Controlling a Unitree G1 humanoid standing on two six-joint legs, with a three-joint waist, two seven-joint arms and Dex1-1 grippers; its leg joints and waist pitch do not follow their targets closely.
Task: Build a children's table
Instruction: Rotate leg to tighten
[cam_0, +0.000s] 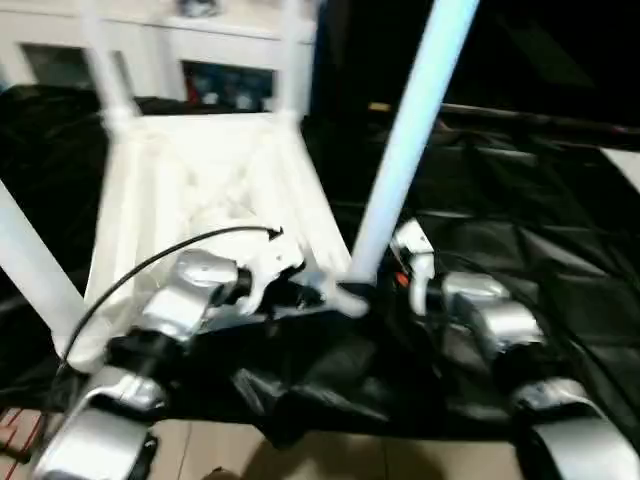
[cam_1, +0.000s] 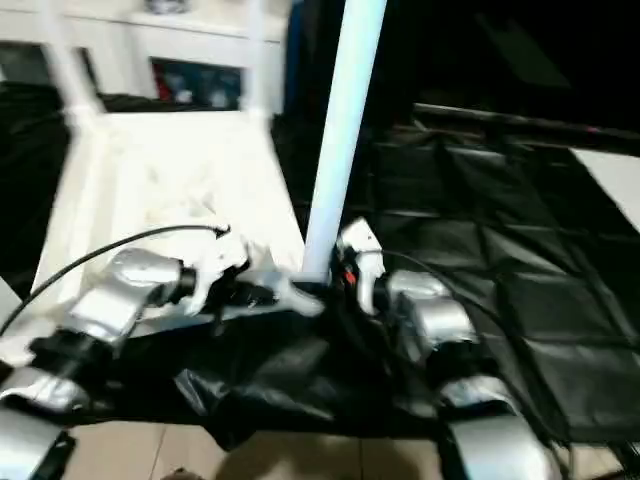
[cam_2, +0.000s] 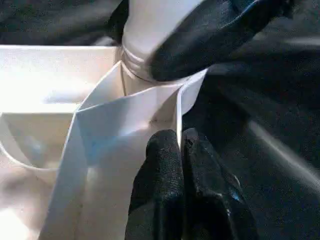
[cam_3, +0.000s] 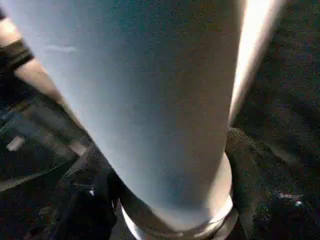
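Observation:
The white table top (cam_0: 200, 170) lies upside down on a black cloth, ribbed underside up. Two legs stand in its far corner sockets, far left (cam_0: 105, 60) and far right (cam_0: 292, 60), and a third leg (cam_0: 35, 270) rises at the near left. The fourth leg (cam_0: 410, 130) leans over the near right corner socket (cam_2: 150, 85), its ringed foot entering it. My right gripper (cam_0: 385, 285) is shut on this leg near its base; the leg (cam_3: 165, 100) looms close in the right wrist view. My left gripper (cam_2: 177, 150) is shut on the thin rim wall of the table top beside that socket.
A black quilted cloth (cam_0: 520, 230) covers the work area and bunches up at the near edge. A white cabinet (cam_0: 230, 60) with glass doors stands behind the table. Bare tan floor (cam_0: 330, 455) shows at the front. A black cable (cam_0: 150, 265) arcs over my left forearm.

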